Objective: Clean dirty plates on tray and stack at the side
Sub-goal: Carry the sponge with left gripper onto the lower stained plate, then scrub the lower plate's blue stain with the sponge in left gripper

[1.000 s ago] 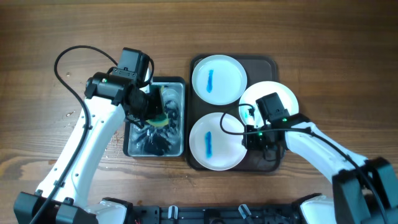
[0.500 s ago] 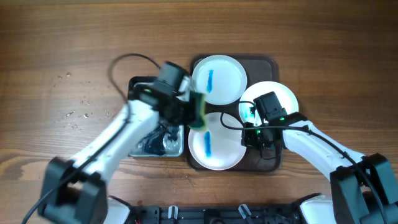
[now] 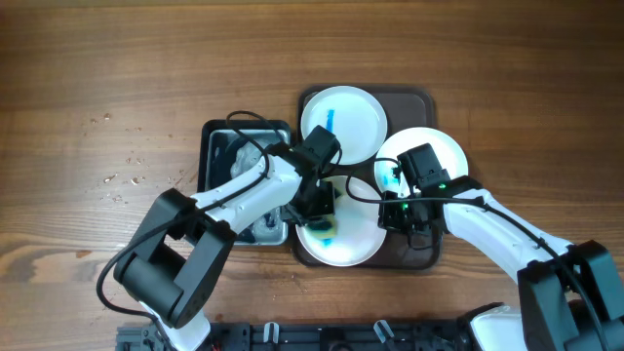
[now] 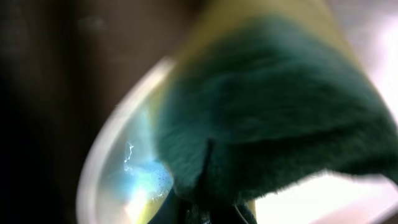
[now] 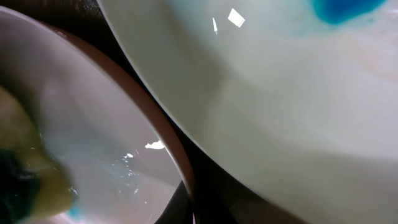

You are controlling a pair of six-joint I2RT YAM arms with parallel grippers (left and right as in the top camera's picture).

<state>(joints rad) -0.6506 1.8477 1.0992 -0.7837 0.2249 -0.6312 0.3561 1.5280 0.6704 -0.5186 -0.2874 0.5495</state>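
Three white plates lie on the brown tray. The back plate has a blue streak. The right plate lies partly under my right arm and shows a blue stain in the right wrist view. My left gripper is shut on a green and yellow sponge and presses it on the front plate, next to blue smear. My right gripper is shut on the front plate's right rim. The sponge shows at the left edge of the right wrist view.
A dark bin with water stands left of the tray, with my left arm reaching across it. Water drops lie on the wooden table at the left.
My left gripper carried the sponge from the bin to the right and now holds it down on the front plate. My right arm has not moved.
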